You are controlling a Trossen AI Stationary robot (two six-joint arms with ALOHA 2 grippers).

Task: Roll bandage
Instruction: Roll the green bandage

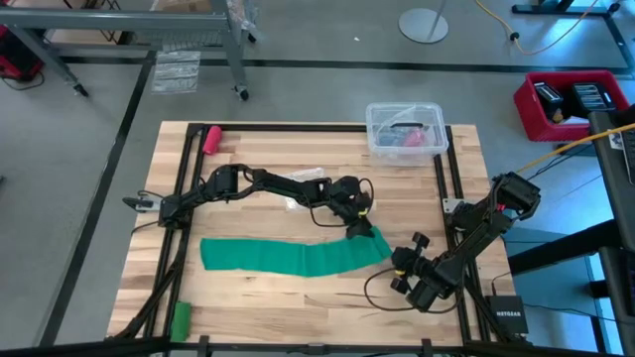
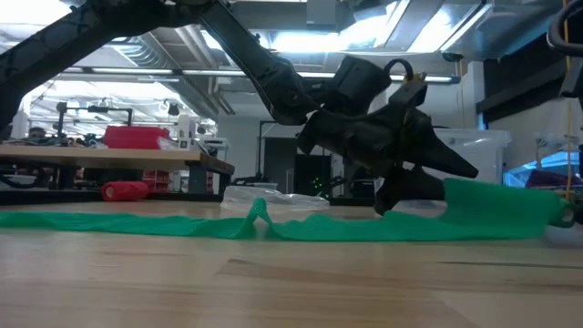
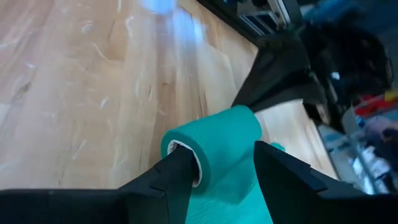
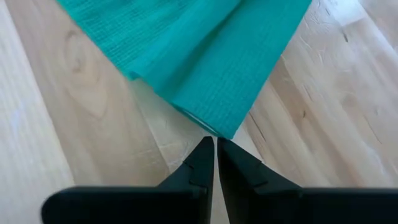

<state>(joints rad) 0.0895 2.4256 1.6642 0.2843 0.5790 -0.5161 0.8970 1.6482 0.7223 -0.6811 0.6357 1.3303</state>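
While you're looking from above, the bandage point(image 1: 288, 256) is one long teal strip flat across the middle of the desk point(image 1: 298, 307); its right end is curled up under the left gripper point(image 1: 355, 220), which I'd guess sits there to start the roll from that end. The right gripper point(image 1: 402, 276) pinches that same end, probably to steady things. Count-wise: one teal strip, one pink-red roll point(image 1: 210, 138) at the far edge, one small brighter-green roll point(image 1: 180, 319) at the near left corner, one clear plastic tub point(image 1: 405, 131).

Low view: the strip lies along the desk with one little hump in it; the left arm's wrist hangs over the raised right end.

Left wrist view: the fingers point(image 3: 177, 177) are part open on either side of the rolled-up start of the bandage; one touches its open end, but they don't look clamped on it.

Right wrist view: those fingers point(image 4: 202, 163) are pinched together, holding the strip's corner between their tips.
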